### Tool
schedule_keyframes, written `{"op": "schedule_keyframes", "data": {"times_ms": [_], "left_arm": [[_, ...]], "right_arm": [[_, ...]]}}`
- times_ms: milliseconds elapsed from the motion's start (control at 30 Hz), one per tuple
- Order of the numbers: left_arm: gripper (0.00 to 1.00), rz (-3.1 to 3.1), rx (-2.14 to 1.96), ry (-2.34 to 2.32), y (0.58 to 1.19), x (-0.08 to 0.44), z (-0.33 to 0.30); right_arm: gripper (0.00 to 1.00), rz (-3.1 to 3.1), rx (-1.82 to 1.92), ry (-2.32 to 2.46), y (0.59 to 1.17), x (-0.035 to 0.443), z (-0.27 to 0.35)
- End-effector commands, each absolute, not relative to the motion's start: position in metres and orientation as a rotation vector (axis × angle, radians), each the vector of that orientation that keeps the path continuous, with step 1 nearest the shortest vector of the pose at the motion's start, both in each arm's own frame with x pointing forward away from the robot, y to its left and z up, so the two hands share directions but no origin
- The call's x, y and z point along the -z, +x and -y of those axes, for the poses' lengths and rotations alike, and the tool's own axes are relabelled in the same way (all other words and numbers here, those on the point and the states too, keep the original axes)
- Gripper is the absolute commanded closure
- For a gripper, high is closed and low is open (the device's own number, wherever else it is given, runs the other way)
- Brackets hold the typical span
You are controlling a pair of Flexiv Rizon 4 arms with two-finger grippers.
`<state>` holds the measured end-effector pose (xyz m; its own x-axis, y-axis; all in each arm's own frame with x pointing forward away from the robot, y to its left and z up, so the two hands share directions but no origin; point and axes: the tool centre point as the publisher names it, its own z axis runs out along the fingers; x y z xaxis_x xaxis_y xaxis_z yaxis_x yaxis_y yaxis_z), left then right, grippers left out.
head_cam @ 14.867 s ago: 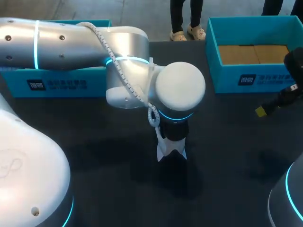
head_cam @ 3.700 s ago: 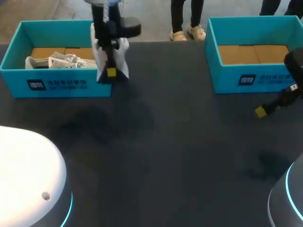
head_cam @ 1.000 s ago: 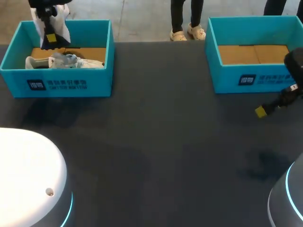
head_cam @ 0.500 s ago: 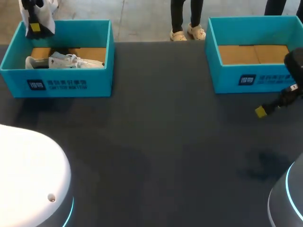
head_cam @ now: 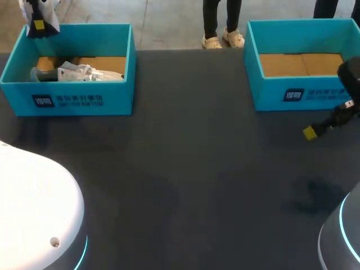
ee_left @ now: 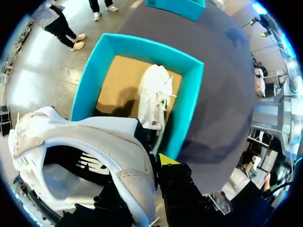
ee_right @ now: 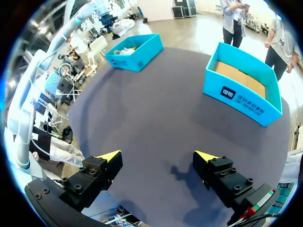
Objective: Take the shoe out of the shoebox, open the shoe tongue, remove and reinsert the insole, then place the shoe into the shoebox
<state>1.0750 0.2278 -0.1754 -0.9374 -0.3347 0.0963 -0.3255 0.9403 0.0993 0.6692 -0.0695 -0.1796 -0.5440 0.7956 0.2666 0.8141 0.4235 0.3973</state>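
Observation:
My left gripper (head_cam: 38, 23) is shut on a white shoe (head_cam: 49, 10) and holds it above the far left corner of the left teal shoebox (head_cam: 73, 101). In the left wrist view the held shoe (ee_left: 90, 151) fills the space by the gripper (ee_left: 147, 176), heel collar between the fingers, with the shoebox (ee_left: 188, 99) beneath. A second white shoe (head_cam: 79, 72) lies on its side in that box, also seen as the shoe (ee_left: 154, 97) under the wrist. My right gripper (head_cam: 310, 133) hangs open over the table's right side, nothing between its fingers (ee_right: 110, 158).
A second teal shoebox (head_cam: 281, 94) stands at the back right with only a cardboard floor inside, close behind my right gripper (ee_right: 158, 161); the same box (ee_right: 239, 97) lies ahead of it in the right wrist view. The dark table (head_cam: 191, 169) stretches between the boxes.
My left gripper has closed on the white shoe and carried it up, left and back, from over the middle of the table to above the left box's far left corner. The right arm has stayed still.

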Motion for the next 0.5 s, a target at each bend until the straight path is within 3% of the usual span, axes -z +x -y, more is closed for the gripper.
{"op": "schedule_keyframes", "data": {"times_ms": [33, 500], "left_arm": [[1.0, 2.903, 0.103, 0.519, 1.1, 0.178, -0.239], [1.0, 2.887, 0.124, 0.562, 1.11, 0.183, -0.247]], "right_arm": [[0.0, 2.618, 0.763, -1.484, 0.669, 0.181, 0.069], [0.0, 2.618, 0.763, -1.484, 0.669, 0.181, 0.069]]}}
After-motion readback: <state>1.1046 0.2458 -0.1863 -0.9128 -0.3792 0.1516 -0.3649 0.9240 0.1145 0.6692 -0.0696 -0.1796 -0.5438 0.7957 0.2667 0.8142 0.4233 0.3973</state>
